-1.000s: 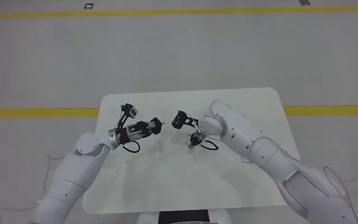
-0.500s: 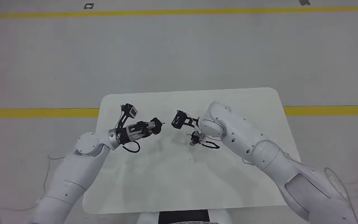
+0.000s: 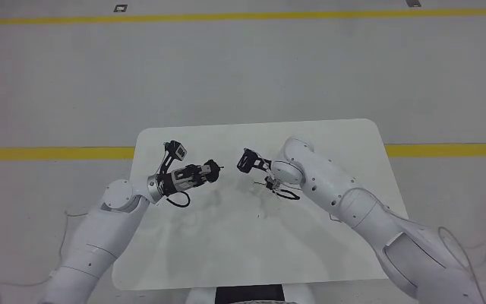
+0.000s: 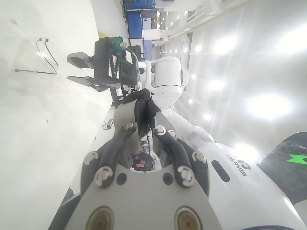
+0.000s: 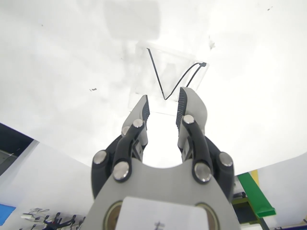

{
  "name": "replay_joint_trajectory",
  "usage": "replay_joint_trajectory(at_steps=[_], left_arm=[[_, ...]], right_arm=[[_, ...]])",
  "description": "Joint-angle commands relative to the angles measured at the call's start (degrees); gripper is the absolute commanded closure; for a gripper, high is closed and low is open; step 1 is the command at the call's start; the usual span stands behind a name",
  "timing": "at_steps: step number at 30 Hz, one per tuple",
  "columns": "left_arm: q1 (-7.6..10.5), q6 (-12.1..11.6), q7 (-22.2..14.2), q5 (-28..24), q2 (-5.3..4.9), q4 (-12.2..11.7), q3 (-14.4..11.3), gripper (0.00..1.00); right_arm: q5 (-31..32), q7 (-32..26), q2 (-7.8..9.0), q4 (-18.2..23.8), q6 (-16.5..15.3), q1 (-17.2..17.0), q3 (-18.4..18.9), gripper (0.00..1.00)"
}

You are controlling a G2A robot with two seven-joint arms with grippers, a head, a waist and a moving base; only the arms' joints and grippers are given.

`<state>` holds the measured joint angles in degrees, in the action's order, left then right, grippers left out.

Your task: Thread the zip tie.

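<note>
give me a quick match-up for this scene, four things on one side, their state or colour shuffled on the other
Things:
1 left gripper
2 right gripper
3 zip tie
4 table

States:
a open
b white
c lying on a clear sheet
d shut on black cloth

Pairs: 1-d, 2-a, 3-c, 4-b

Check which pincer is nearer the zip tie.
Right. The right pincer hangs open right at the zip tie; the left pincer is off to the side, well apart.
</note>
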<state>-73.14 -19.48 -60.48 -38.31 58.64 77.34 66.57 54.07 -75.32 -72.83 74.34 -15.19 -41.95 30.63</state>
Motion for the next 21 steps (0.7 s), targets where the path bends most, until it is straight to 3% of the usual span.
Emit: replay_joint_trajectory(at_steps=[1,21], left_arm=[[0.00,0.00,0.00,0.00,0.00,0.00,0.00,1.00],[0.00,0.00,0.00,0.00,0.00,0.00,0.00,1.00]], right_arm=[[-0.21,0.62,-0.41,-1.35,-0.25,0.14,-0.39,0.74],[-0.77,3.45,-5.00,-11.81,-1.19,2.21,-4.21,0.75]])
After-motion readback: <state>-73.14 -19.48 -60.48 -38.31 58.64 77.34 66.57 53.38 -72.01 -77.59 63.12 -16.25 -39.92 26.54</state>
